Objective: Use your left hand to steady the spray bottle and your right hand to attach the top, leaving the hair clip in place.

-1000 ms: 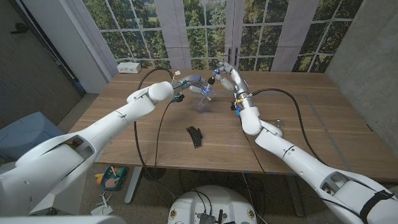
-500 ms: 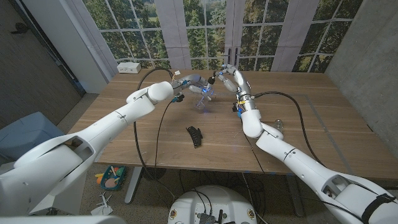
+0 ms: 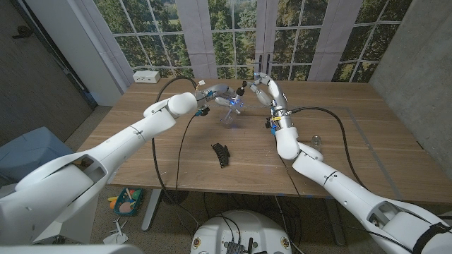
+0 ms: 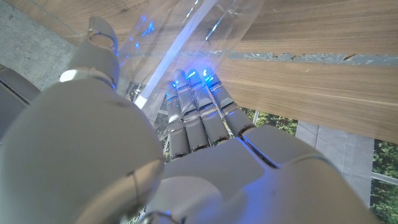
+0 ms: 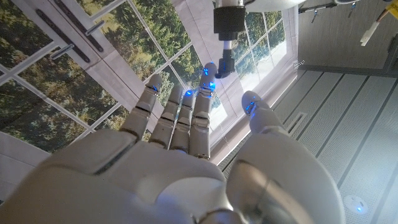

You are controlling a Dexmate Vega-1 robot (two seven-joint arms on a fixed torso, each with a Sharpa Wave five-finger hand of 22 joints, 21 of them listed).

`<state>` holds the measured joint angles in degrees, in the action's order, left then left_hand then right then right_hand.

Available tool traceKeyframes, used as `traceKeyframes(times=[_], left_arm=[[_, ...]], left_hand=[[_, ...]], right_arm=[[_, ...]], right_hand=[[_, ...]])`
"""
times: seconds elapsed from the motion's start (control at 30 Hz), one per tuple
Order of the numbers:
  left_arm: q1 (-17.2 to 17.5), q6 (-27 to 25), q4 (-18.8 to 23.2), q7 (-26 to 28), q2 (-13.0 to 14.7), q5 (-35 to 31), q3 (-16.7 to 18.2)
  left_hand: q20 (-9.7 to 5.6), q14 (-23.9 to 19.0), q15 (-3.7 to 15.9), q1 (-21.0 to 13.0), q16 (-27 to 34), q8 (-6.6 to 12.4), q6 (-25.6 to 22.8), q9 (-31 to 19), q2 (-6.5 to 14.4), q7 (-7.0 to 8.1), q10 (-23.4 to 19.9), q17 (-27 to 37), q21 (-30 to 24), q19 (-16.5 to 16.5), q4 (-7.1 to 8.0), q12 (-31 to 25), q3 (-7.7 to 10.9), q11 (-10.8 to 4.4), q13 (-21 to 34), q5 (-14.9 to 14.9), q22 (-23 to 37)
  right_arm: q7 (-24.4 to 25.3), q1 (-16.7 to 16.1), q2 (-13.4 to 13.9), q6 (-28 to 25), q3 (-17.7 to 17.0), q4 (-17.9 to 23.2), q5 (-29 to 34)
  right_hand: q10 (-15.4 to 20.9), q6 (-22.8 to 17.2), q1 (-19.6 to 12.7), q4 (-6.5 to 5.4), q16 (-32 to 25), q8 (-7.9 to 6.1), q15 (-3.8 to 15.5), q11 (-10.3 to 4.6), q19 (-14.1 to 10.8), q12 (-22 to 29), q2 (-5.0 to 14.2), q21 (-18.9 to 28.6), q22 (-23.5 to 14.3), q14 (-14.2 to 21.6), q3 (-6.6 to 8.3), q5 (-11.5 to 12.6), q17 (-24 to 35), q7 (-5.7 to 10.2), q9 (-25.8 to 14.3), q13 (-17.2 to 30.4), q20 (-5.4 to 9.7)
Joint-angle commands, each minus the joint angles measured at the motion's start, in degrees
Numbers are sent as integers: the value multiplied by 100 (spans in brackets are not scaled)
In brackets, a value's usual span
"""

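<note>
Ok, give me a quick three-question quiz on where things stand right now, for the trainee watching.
1. True or false: the hair clip lies on the table, nearer the robot than the spray bottle.
2. What holds the spray bottle? A: the left robot hand. B: a person's hand. C: nothing, it stands free.
3. Fill in: the hair clip is ____ in colour.
Key: 1 true; 2 A; 3 black.

Clear spray bottle (image 3: 232, 113), black hair clip (image 3: 222, 154), brown wooden table (image 3: 367, 141).
</note>
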<state>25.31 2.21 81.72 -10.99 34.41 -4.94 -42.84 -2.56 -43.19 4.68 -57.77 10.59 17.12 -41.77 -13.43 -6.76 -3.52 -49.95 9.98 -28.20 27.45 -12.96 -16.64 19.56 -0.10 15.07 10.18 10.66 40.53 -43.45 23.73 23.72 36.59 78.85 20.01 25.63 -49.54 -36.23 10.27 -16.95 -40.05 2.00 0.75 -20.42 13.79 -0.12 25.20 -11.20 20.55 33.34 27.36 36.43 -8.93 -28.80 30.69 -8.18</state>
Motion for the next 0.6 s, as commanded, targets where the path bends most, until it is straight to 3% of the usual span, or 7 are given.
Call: traceKeyframes(times=[0.03,0.17,0.3,0.47,0.6], left_arm=[[12,-98,33,-24,11,-5,-6],[13,-106,25,-28,16,0,-7],[-8,-66,-25,-48,3,-4,-28],[-25,-47,-64,-64,-11,-7,-44],[-29,-24,-78,-60,-14,-13,-48]], left_hand=[[-357,-34,912,-1416,12,13,-1481,-34,1493,428,-1405,31,-25,-28,310,-17,292,-1008,12,12,20],[-358,-34,912,-1418,12,9,-1477,-35,1496,431,-1404,31,-29,-28,313,-15,292,-1013,14,13,20],[-356,-36,912,-1420,13,7,-1476,-35,1498,429,-1405,31,-31,-32,312,-12,291,-1014,12,13,19],[-357,-27,911,-1422,8,8,-1483,-36,1491,433,-1409,29,-35,-32,310,-8,287,-1012,9,12,19],[-357,-32,912,-1424,11,7,-1486,-36,1499,432,-1415,31,-37,-36,313,-8,288,-1006,9,13,19]], right_arm=[[-394,51,157,333,56,83,24],[-585,77,181,398,60,135,9],[-1028,113,238,245,61,297,-145],[-1451,128,320,-39,46,522,-247],[-1756,168,353,-265,51,633,-351]], right_hand=[[-44,69,-174,46,73,-67,85,-76,95,-52,-44,-36,-13,-79,183,81,-27,143,-98,22,81],[-91,114,-300,68,125,-79,126,-108,131,-85,-95,-51,-9,-128,315,127,-60,229,-115,23,130],[-253,313,-469,69,207,77,119,-128,168,-172,-219,-75,1,-213,537,206,-107,343,44,3,159],[-702,937,-660,44,359,474,-41,-118,360,-296,-467,-177,13,-476,921,447,-161,466,302,-29,106],[-1003,1354,-671,18,412,694,-113,-101,439,-335,-579,-225,13,-613,1086,597,-171,486,381,-63,52]])
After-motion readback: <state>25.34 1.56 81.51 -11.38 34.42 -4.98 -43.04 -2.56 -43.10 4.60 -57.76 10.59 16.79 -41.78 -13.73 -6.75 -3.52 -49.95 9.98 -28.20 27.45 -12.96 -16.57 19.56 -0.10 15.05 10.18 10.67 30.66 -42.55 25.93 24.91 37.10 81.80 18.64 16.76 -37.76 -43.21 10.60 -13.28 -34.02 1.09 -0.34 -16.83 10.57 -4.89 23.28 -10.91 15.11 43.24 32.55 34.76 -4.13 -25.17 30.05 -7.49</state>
